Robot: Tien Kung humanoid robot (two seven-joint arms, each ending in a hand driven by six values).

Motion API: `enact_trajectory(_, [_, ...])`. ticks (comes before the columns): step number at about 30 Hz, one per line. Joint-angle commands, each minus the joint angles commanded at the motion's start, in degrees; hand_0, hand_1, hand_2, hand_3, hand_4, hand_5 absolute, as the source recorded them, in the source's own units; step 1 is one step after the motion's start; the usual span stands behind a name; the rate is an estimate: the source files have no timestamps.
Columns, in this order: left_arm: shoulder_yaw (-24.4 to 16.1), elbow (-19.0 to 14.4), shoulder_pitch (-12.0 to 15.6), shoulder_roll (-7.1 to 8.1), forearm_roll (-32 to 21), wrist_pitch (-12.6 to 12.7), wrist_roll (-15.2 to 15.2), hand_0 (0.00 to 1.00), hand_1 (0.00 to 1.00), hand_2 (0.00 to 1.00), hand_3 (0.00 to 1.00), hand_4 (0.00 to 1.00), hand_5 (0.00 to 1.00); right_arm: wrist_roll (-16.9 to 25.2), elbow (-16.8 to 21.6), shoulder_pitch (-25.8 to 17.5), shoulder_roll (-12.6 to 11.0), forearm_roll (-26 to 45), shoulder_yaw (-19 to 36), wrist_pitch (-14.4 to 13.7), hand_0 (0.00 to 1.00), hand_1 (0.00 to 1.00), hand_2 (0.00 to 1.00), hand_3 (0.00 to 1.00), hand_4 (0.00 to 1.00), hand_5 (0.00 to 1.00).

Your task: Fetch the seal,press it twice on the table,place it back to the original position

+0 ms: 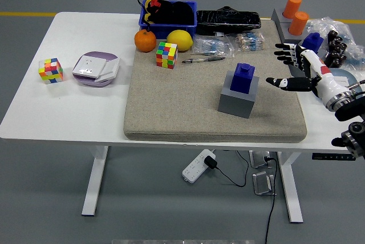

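Nearest you, the white table carries a beige mat. On the mat's right part sits a grey block, and the blue seal stands upright on top of it. Just right of the seal, your right hand hovers with its fingers spread, gripping nothing and not touching the seal. Farther back on the mat lie a Rubik's cube, an orange and a lemon.

No text or label here is readable.
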Motion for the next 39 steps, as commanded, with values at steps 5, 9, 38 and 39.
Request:
enact_trajectory(5, [-0.02,0.02,0.06,-0.07,-0.01,0.01,-0.01,0.718,0.692,0.683,0.716,0.632,0.238,0.45,-1.09,1.23,0.64,0.51,-1.80,-0.18,0.861,0.818,0.805,0.828,0.973,0.020])
enact_trajectory(9, [0.08,0.04,0.04,-0.12,-0.04,0.01,-0.01,0.718,0.691,0.683,0.716,0.633,0.238,0.81,-2.26,2.21,1.15,1.10,-3.19,-0.30,0.871,0.855,0.840,0.860,0.995,0.025])
enact_trajectory(38, [1.04,0.02,-0.26,-0.51,-0.31,-0.08,-0.04,0.718,0.691,0.683,0.716,0.637,0.239,6.11,-8.73,6.52,3.81,6.08,-14.77,-6.83,0.779,0.739,0.724,0.749,0.885,0.002])
enact_trajectory(39, [1.10,0.02,-0.26,-0.53,-0.33,-0.10,-0.02,0.718,0.691,0.683,0.716,0.637,0.239,6.31,-8.90,6.69,3.84,6.27,-15.33,-7.12,0.779,0.739,0.724,0.749,0.885,0.002])
